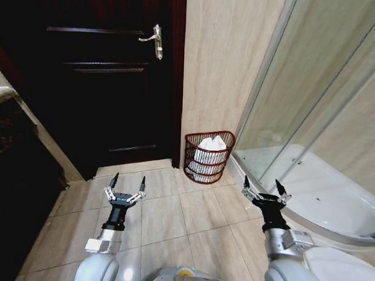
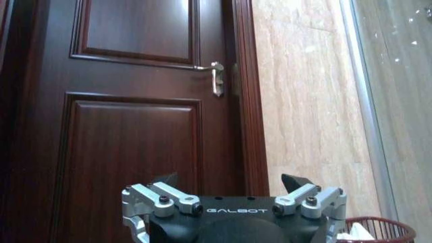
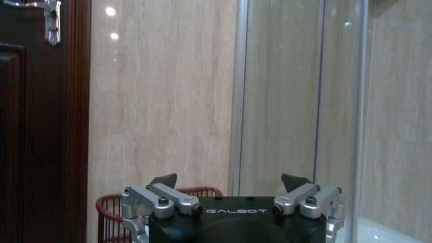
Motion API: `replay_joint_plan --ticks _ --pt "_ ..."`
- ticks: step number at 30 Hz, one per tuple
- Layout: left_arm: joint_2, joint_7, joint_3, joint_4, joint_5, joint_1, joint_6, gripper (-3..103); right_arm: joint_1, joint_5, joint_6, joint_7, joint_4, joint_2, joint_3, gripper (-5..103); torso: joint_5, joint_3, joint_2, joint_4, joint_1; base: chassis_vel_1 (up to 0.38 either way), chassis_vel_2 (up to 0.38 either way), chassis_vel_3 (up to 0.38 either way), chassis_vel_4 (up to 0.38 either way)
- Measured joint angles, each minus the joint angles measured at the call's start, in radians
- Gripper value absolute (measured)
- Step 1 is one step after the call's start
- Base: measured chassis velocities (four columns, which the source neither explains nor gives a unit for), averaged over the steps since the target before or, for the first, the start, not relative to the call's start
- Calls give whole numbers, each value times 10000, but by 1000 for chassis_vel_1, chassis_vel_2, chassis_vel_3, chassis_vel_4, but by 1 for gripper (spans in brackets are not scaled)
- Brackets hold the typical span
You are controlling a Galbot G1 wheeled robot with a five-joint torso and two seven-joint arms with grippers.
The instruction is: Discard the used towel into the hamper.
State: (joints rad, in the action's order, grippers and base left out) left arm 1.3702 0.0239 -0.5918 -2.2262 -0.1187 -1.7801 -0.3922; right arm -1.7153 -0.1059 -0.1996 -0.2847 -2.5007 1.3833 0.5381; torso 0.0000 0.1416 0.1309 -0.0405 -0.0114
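The hamper [image 1: 208, 156], a round dark red wire basket, stands on the floor against the beige wall between the door and the shower. A white towel [image 1: 210, 147] lies bunched inside it, rising to the rim. My left gripper [image 1: 127, 187] hovers open and empty over the floor tiles, left of and nearer to me than the hamper. My right gripper [image 1: 263, 190] is open and empty too, right of the hamper by the shower tray edge. The hamper's rim [image 2: 378, 228] and a bit of towel [image 2: 356, 233] show past the left gripper [image 2: 229, 181]. Behind the right gripper [image 3: 229, 181] the hamper [image 3: 111, 217] shows too.
A dark wooden door [image 1: 109, 76] with a metal handle [image 1: 155, 41] is shut at the left. The glass shower enclosure [image 1: 312, 108] and its white tray [image 1: 321, 194] fill the right. A dark counter [image 1: 15, 147] stands at far left. Beige floor tiles [image 1: 178, 220] lie open ahead.
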Motion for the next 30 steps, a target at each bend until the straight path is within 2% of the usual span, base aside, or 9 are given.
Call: replay_joint_plan --ticks 11,16,23,26,28,30 --pt "59 14 -344 -116 197 -60 175 100 295 -340 -1 -76 6 -308 -39 100 0 0 0 0 0 0 0 0 0" --pt "243 4 -504 256 22 441 792 100 618 -791 17 -150 7 -658 56 100 1 0 0 1 0 0 0 0 0" --pt "333 295 -422 407 -176 729 1106 100 786 -947 -16 -229 168 -698 -68 100 -1 1 -1 0 0 0 0 0 0" --pt "393 388 -436 247 -506 544 1005 100 781 -944 -26 -222 302 -796 -143 100 1 0 0 2 0 0 0 0 0" --pt "402 387 -646 174 -586 256 494 100 905 -936 -42 -194 368 -864 -226 100 0 0 0 0 0 0 0 0 0" --pt "351 351 -905 106 -576 142 310 100 1017 -932 -79 -143 384 -865 -251 100 0 0 0 0 0 0 0 0 0"
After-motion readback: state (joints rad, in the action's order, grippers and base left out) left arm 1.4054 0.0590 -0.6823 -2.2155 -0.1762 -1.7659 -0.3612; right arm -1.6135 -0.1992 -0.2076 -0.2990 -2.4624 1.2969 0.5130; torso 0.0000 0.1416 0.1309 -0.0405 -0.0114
